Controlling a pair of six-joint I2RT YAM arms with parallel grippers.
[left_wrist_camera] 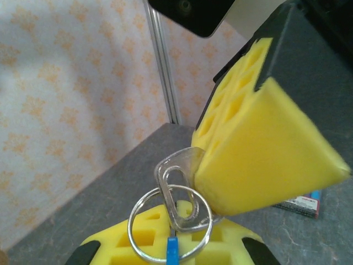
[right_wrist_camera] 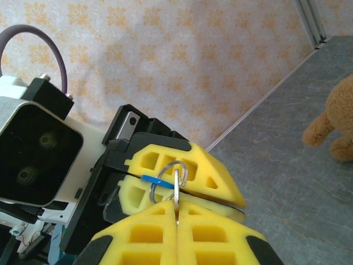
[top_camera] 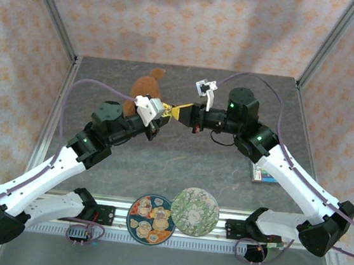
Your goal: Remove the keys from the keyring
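Keyring [left_wrist_camera: 131, 223] aloft, just right of teddy bear [top_camera: 144, 90] — left gripper [top_camera: 165, 110] clamped tight on blue tab [right_wrist_camera: 149, 179], right gripper [top_camera: 185, 113] clamped on silver key [left_wrist_camera: 176, 187]. Best: walk key around coil — no yanking.

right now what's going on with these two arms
The two grippers meet in mid-air above the table. The left gripper is shut on a small blue piece at the keyring. The right gripper is shut on a key threaded on that ring. The key is not off yet.
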